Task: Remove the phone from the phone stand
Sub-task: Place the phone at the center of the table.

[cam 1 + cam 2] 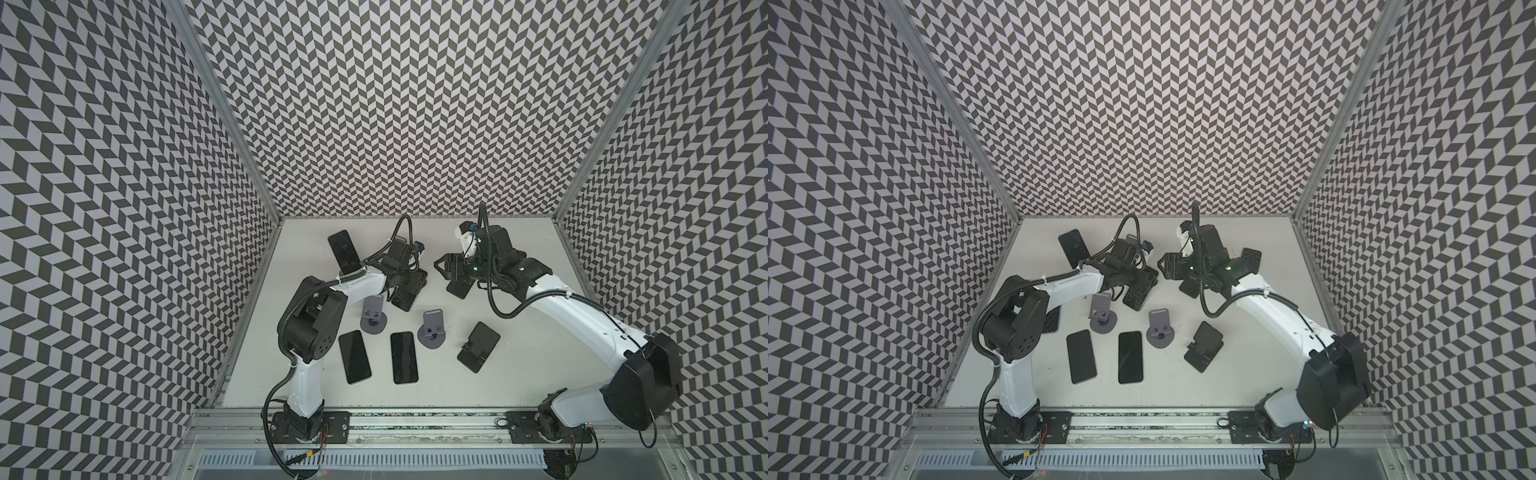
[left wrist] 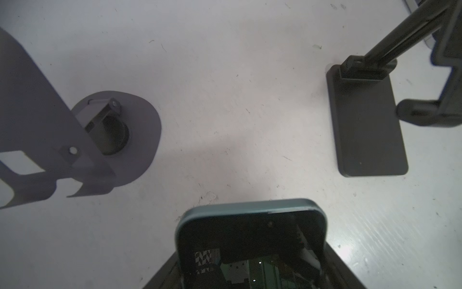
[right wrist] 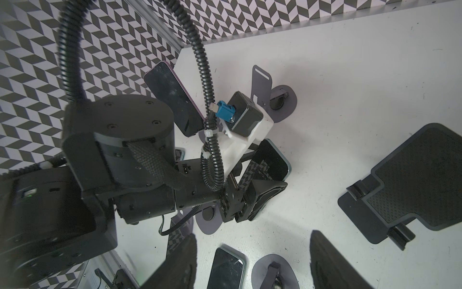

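Observation:
My left gripper is shut on a teal-edged phone with a dark screen. Its black fingers flank the phone on both sides. The left wrist view shows white table beyond the phone, with a grey stand to the left and a black stand to the right. The right wrist view shows the same phone tilted in that gripper. A grey phone stand sits empty just in front of the left gripper. My right gripper hovers to the right of it, open and empty, its fingers set wide apart.
Two phones lie flat near the front. A second grey stand and a black stand sit right of them, and another black stand is under the right arm. A propped phone stands back left.

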### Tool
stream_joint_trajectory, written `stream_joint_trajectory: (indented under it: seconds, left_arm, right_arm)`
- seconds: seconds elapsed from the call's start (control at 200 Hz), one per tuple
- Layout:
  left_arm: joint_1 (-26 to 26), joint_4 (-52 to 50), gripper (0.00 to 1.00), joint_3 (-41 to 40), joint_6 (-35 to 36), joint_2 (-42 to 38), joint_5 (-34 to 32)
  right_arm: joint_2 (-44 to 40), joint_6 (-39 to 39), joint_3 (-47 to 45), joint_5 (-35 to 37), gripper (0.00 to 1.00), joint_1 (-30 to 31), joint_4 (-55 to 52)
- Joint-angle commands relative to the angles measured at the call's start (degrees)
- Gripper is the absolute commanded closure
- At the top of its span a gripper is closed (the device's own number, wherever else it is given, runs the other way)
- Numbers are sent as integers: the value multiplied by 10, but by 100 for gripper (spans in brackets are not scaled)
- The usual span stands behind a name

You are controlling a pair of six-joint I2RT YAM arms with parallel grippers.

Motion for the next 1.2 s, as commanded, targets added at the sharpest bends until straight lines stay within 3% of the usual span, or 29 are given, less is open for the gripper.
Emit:
stream_joint_trajectory:
  seconds: [0.0,1.197]
  left_arm:
    - [3,-3,38,22,7,2,10]
    - [3,-35,36,63,14,53,13]
  right_arm:
    - [5,-9,13,-3,31,2,12]
    - [45,-31,46,-12,31,2,-13]
